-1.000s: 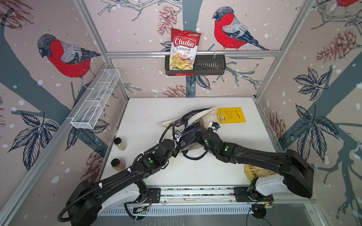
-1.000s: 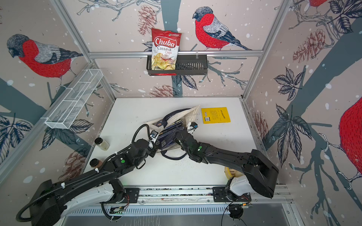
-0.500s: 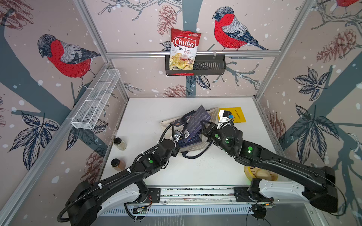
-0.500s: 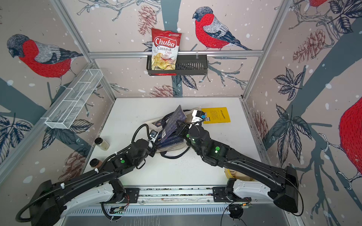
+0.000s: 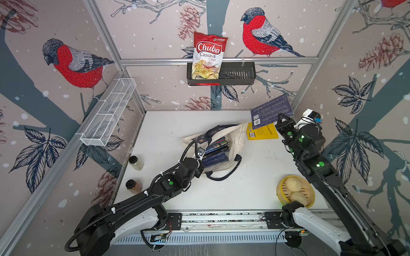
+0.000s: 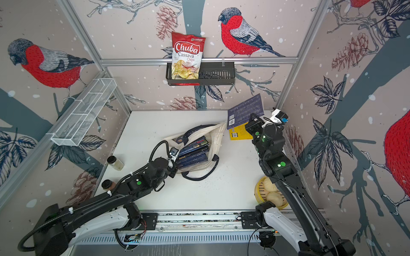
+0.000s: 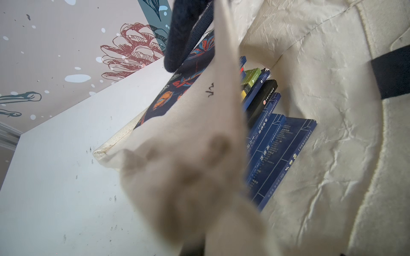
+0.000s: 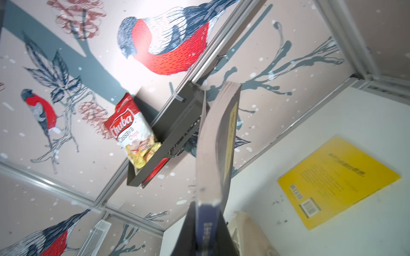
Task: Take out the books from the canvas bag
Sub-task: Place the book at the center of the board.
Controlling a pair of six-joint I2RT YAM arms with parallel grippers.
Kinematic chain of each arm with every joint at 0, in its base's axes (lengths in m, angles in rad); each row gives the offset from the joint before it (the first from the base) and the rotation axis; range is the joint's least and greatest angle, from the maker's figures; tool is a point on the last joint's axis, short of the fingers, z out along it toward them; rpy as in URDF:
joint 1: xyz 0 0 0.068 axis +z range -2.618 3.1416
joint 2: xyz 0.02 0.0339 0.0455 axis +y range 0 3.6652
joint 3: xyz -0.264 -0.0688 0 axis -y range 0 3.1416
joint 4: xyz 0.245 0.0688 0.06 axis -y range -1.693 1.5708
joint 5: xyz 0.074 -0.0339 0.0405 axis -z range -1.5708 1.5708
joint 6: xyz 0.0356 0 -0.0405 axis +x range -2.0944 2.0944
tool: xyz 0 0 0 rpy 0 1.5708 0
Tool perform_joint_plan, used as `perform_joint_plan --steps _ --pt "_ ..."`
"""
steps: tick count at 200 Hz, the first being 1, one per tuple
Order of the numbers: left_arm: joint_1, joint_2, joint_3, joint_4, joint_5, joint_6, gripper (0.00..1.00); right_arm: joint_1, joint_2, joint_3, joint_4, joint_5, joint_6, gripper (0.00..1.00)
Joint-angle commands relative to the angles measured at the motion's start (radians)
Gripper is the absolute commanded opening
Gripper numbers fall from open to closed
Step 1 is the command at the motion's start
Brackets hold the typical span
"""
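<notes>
Top views: books (image 5: 216, 153) inside canvas bag (image 5: 236, 141), left tool (image 5: 203, 163) clenching its rim, right tool (image 5: 281, 118) grasping navy book (image 5: 270, 109)

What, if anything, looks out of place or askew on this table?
Nothing spilled or damaged. The canvas bag lies crumpled on its side, its edge pinched by the left gripper, with books fanned unevenly inside. The right gripper holds a navy book tilted in the air near the yellow book lying flat.

blurred bag (image 7: 188, 177) hides the left hand (image 5: 200, 165) in its wrist view; navy book (image 5: 269, 110) covers a corner of the yellow book (image 5: 264, 134).
</notes>
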Motion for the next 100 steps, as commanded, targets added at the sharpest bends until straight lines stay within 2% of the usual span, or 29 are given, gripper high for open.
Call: perform_joint_plan --steps 1,18,36,62,100 --pt "0.0 0.003 0.009 0.031 -0.02 -0.004 0.0 -0.134 0.016 -0.04 0.018 -0.179 0.028 0.0" --pt "0.0 0.004 0.01 0.031 -0.02 -0.004 0.0 -0.254 0.066 -0.107 0.058 -0.311 0.073 0.0" --pt "0.0 0.003 0.01 0.032 -0.019 -0.004 0.0 -0.317 0.131 -0.2 0.148 -0.443 0.139 0.0" --pt "0.0 0.003 0.012 0.03 -0.02 -0.004 0.0 -0.325 0.226 -0.241 0.194 -0.492 0.144 0.0" --pt "-0.001 -0.002 0.012 0.027 -0.019 -0.004 0.0 -0.361 0.332 -0.382 0.409 -0.539 0.217 0.0"
